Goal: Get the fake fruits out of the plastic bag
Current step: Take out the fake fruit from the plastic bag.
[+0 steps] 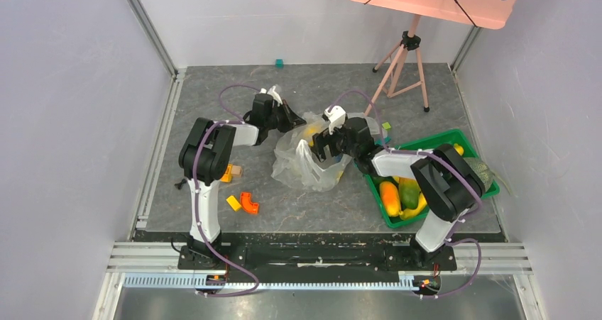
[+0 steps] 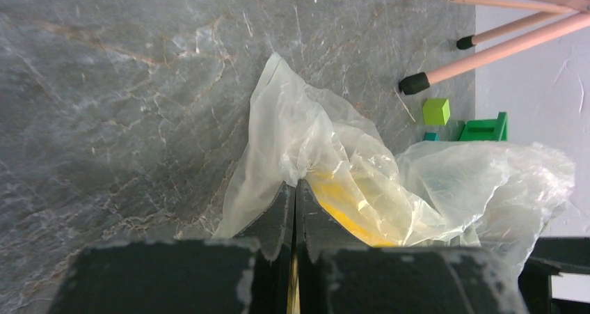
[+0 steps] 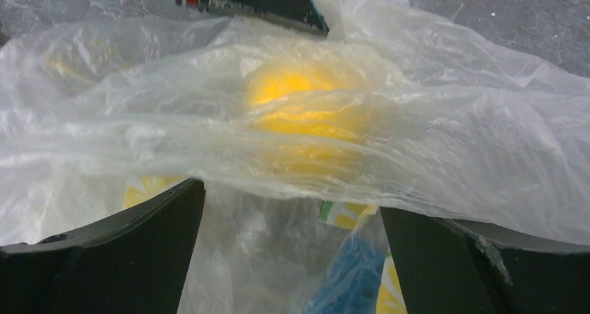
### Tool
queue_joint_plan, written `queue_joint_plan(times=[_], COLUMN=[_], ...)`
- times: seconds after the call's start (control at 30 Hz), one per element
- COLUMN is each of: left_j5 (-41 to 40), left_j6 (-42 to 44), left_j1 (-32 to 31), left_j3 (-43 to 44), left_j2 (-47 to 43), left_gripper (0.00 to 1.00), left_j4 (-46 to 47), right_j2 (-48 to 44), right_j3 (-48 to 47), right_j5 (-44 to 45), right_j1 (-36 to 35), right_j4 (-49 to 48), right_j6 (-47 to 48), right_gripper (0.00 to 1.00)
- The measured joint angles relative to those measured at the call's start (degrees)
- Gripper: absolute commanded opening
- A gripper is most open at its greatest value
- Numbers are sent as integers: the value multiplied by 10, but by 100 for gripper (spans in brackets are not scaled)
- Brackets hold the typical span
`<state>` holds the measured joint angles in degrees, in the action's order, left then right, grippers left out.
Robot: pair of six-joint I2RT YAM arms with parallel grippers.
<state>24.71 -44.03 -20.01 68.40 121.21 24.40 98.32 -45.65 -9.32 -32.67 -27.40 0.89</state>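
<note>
The transparent plastic bag (image 1: 307,160) lies crumpled mid-table. My left gripper (image 1: 287,118) is shut on the bag's far-left edge (image 2: 278,154), pinching the film between its fingers. A yellow fruit (image 2: 348,209) shows through the film beside those fingers. My right gripper (image 1: 328,150) is open over the bag's right side, its fingers (image 3: 139,237) spread around the film, with a yellow fruit (image 3: 299,112) inside the bag just ahead. Several fruits, orange, green and yellow (image 1: 399,196), lie in the green tray (image 1: 433,139).
Small orange and yellow toy blocks (image 1: 241,203) lie on the table near the left arm. A pink tripod stand (image 1: 405,64) stands at the back right. Small green blocks (image 2: 436,111) sit near its feet; another (image 1: 280,63) sits by the far wall.
</note>
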Motion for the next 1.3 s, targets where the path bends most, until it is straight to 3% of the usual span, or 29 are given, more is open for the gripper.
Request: queue_joint_plan(times=[0.47,0.63,0.7,0.83,1.1,1.17,1.3], left_j5=[26,29,29,29,29,29,29], left_j6=[0,0,0,0,0,0,0], left_j1=[-29,-29,-28,-29,-29,-29,-29], left_j3=[-43,-43,-46,-54,-58,-58,-60], left_j2=[0,0,-1,-2,-2,-2,-2], left_gripper=[2,2,2,2,2,2,2], left_j4=[27,33,37,41,44,45,45], right_j2=[82,110,113,112,81,80,80], right_j3=[-64,-88,-90,-86,-35,-35,-33], right_j5=[-10,-12,-12,-12,-40,-46,-42], right_j1=[0,0,0,0,0,0,-5], right_j4=[-7,6,11,13,19,22,26], right_j6=[-5,-2,-3,-5,-14,-14,-13], right_gripper=[98,80,78,96,98,93,69])
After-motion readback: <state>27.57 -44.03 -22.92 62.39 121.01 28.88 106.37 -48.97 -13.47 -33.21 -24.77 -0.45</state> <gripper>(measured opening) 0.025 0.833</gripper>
